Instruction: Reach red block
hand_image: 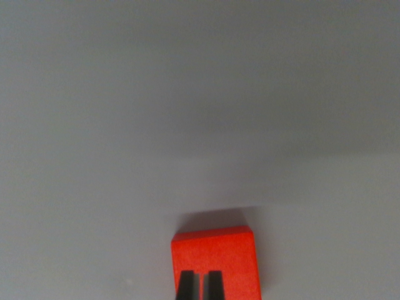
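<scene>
We look down from the wrist at a red block (215, 262). It sits on the grey table (187, 112), at the bottom of the wrist view, a little to the wrist view's right of the middle. Its lower edge is cut off by the picture. Two dark fingers (185, 286) poke up from the bottom edge, right in front of the block. They stand side by side with only a thin gap between them, almost pressed together. They hold nothing. The tips do not touch the block but hang above it. A soft shadow lies behind the block. We see no words or labels on anything.
</scene>
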